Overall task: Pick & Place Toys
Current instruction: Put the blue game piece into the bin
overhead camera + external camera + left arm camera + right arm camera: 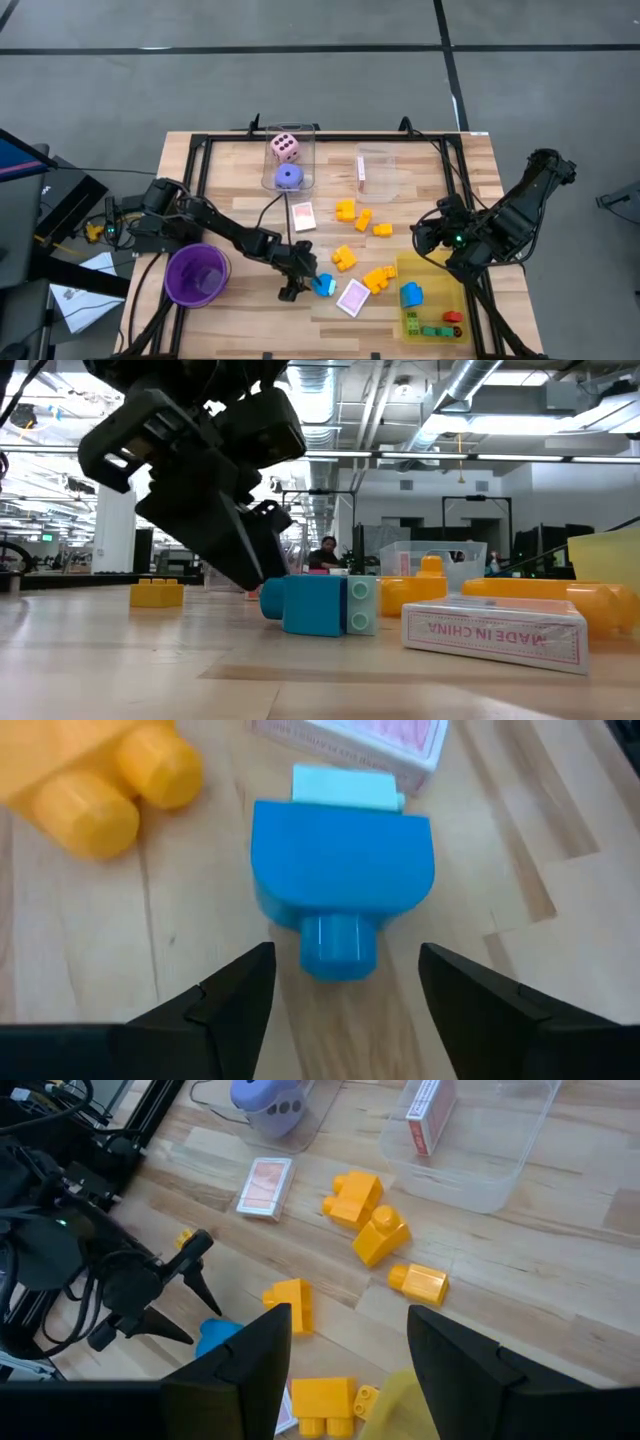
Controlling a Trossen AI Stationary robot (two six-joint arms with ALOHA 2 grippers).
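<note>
A blue block (340, 870) lies on its side on the wooden table, its round stud (338, 942) toward my left gripper (345, 955). That gripper is open and slants down; its fingertips stand on either side of the stud without touching it. The high view shows the block (324, 287) near the front edge, just right of the gripper (303, 277). My right gripper (350, 1320) hangs open above the table's right side (430, 235) with nothing between its fingers. Yellow blocks (345, 210) and pink-white cards (353, 297) lie scattered mid-table.
A purple cup (197, 275) stands at the front left. A yellow tray (445, 295) at the front right holds blue, green and red blocks. Two clear boxes at the back hold dice (285, 150) and a red pack (361, 170). A yellow block (95, 780) lies close to the blue one.
</note>
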